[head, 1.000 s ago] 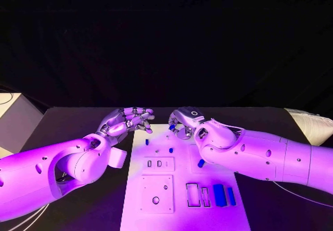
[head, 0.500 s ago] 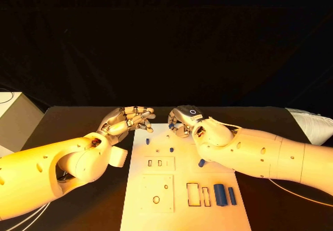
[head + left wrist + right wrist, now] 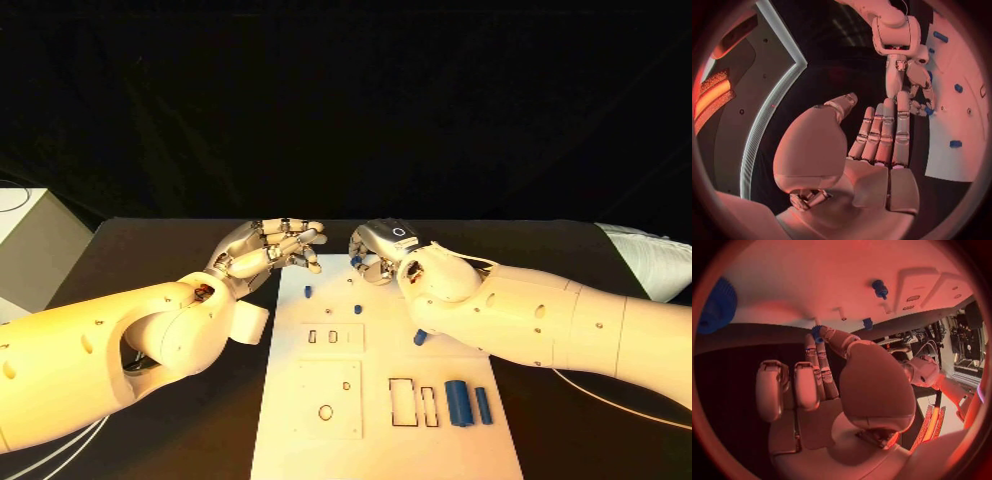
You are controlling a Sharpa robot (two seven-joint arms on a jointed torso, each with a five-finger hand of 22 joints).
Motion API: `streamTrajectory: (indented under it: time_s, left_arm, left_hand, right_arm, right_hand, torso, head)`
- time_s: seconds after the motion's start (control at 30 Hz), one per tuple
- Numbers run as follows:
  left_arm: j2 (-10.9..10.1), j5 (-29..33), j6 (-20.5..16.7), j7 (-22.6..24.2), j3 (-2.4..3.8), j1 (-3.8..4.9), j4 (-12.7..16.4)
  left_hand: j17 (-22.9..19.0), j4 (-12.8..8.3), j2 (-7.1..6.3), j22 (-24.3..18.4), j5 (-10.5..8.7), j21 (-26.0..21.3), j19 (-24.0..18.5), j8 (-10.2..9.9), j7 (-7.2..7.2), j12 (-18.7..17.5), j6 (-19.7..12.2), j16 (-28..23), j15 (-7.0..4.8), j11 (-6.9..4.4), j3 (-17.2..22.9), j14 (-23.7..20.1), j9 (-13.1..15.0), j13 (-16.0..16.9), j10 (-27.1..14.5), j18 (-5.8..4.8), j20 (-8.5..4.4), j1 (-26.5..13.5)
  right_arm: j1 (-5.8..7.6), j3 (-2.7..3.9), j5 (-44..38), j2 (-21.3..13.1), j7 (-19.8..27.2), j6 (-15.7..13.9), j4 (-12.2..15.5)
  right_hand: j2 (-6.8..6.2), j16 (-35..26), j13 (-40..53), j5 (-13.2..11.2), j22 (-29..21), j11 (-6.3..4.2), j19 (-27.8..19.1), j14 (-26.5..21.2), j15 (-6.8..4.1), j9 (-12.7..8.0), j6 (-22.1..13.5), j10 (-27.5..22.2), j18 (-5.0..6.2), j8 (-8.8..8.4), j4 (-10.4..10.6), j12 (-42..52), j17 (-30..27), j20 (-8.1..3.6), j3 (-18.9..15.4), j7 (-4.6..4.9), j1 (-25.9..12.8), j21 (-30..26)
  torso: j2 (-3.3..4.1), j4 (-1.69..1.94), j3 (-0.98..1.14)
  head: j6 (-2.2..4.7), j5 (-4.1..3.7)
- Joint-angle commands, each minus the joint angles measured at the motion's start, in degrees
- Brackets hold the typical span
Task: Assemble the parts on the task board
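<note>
Two hands are being held over the far end of the board [image 3: 378, 420], which is lying on the black surface [image 3: 159, 250]. A small blue part [image 3: 816, 333] is being pinched at the fingertips of the right hand [image 3: 387, 252], just above the board's far edge; it should be kept upright and lowered squarely into its seat. The left hand [image 3: 271, 250] is being held beside it with fingers curled and nothing in them, far enough to be out of the way. Nearer, blue blocks [image 3: 467, 403] are lying by two slots, and small pegs [image 3: 307, 292] are standing between.
</note>
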Motion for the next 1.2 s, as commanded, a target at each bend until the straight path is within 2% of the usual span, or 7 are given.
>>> streamTrajectory:
  time_s: [0.03, 0.6, 0.8, 1.0, 1.2]
  left_arm:
    - [0.2, 0.1, 1.0, 0.3, 0.05, 0.07, 0.0]
    - [0.2, 0.1, 0.9, 0.3, 0.05, 0.07, -0.2]
    - [0.2, 0.1, 0.8, 0.2, 0.05, 0.07, -0.2]
    - [0.2, 0.1, 0.8, 0.2, 0.05, 0.07, -0.2]
    - [0.2, 0.2, 0.8, 0.2, 0.05, 0.07, -0.2]
  left_hand:
    - [-0.1, -0.3, 0.51, 0.0, -0.19, 0.2, -0.5, 0.4, 1.73, 0.2, -0.3, 0.2, 0.04, 0.13, 0.1, -0.5, 0.1, -0.1, -0.5, 0.61, 0.05, -0.2]
    - [-0.1, -0.3, 0.51, 0.0, -0.19, 0.2, -0.5, 0.4, 1.73, 0.2, -0.3, 0.2, 0.04, 0.13, 0.1, -0.5, 0.1, -0.1, -0.5, 0.61, 0.05, -0.2]
    - [-0.1, -0.3, 0.51, 0.0, -0.19, 0.2, -0.5, 0.4, 1.73, 0.2, -0.3, 0.2, 0.04, 0.13, 0.1, -0.5, 0.1, -0.1, -0.5, 0.61, 0.05, -0.2]
    - [-0.1, -0.3, 0.51, 0.0, -0.19, 0.2, -0.5, 0.4, 1.73, 0.2, -0.3, 0.2, 0.04, 0.13, 0.1, -0.5, 0.1, -0.1, -0.5, 0.61, 0.05, -0.2]
    - [-0.1, -0.3, 0.55, 0.2, -0.22, 0.4, -0.6, 0.4, 1.73, 0.2, -0.3, 0.3, 0.05, 0.14, 0.1, -0.6, 0.1, -0.1, -0.5, 0.62, 0.08, -0.3]
  right_arm:
    - [-0.08, 0.0, 0.0, 0.1, 0.7, 1.7, -0.2]
    - [-0.25, -0.04, 0.6, 0.0, 0.7, 2.9, 0.4]
    - [-0.26, -0.04, 0.5, 0.2, 0.5, 2.7, -0.3]
    - [-0.27, -0.04, 0.8, 0.6, 1.0, 2.6, -0.8]
    - [-0.36, -0.04, 1.6, 1.0, 1.9, 2.6, -1.4]
  right_hand:
    - [0.01, -0.2, 2.0, 0.3, 1.0, -1.06, -0.3, 1.5, -0.24, 0.0, -0.4, 1.3, -0.42, 0.24, 0.4, 0.0, 0.0, -0.06, 0.0, -0.02, -0.5, -0.3]
    - [-0.11, -0.3, 2.1, 0.1, 0.9, -1.06, -0.4, 1.5, -0.22, 0.1, -0.5, 1.3, -0.4, 0.26, 0.5, 0.0, -0.1, -0.04, -0.1, -0.04, -0.8, -0.4]
    - [-0.19, -0.5, 2.1, 0.0, 0.2, -0.99, -0.7, 1.4, -0.18, 0.2, -0.8, 1.1, -0.25, 0.17, 0.7, -0.2, -0.7, -0.01, -0.1, 0.01, -1.0, -0.8]
    - [-0.63, -0.7, 2.1, -0.3, -0.8, -0.5, -1.4, 1.2, 0.19, 0.4, -2.1, -0.3, -0.02, -0.35, 0.9, -0.8, -1.2, 0.25, 0.3, 0.48, -1.5, -1.7]
    - [-1.49, -1.5, 1.4, -0.4, -3.4, 0.72, -2.9, 0.7, 1.17, 0.3, -4.9, -3.6, 0.55, -1.86, 1.3, -1.0, -3.0, 1.08, 1.3, 1.75, -2.1, -3.7]
  torso:
    - [0.04, -0.06, -0.02]
    - [0.05, 0.03, 0.04]
    - [0.11, -0.07, 0.05]
    - [0.13, -0.03, 0.07]
    - [0.12, 0.05, 0.06]
  head:
    - [-0.07, -0.03]
    - [-0.31, 0.09]
    - [-0.28, 0.12]
    - [-0.32, 0.06]
    - [-0.44, 0.14]
